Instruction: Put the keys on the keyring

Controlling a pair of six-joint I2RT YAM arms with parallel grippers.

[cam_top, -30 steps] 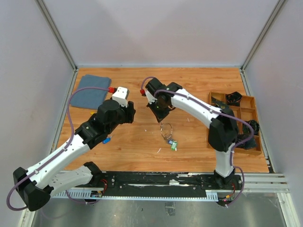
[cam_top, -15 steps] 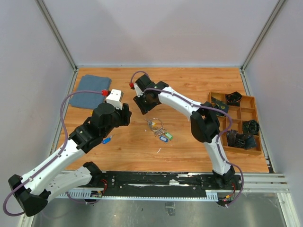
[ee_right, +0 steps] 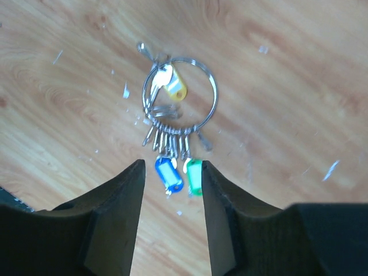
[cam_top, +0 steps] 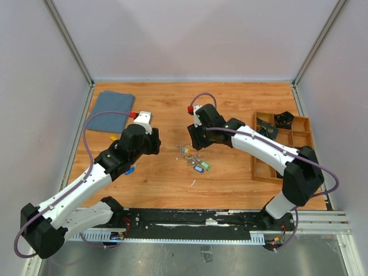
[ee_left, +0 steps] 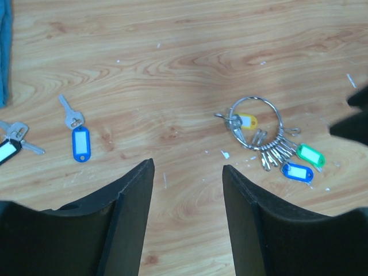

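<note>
Released over the last second: thin round silver wire keyring (ee_right: pixel 216 95), hanging under the right tool (ee_right: pixel 171 167) back then, flat on the light wooden counter (cam_top: pixel 230 103) now, near mid-counter. Strung on its lower edge: fan of small plain silver keys (ee_right: pixel 167 138), with a blue plastic tag (ee_right: pixel 168 174) and a green plastic tag (ee_right: pixel 194 175) at the end of the fan, and a yellow plastic tag (ee_right: pixel 174 87) lying inside the loop. Right tool parted and empty, poised over the bunch, fingers framing the blue and green tags. Left tool (ee_left: pixel 188 168) likewise parted, gripping nothing, hovering above bare wood left of the ring. Off the ring: loose silver key with a blue tag (ee_left: pixel 80 141), well apart from the bunch on the left, and another tagged key (ee_left: pixel 11 146) at the left edge of the left wrist view, near a folded blue cloth (cam_top: pixel 112 110).
</note>
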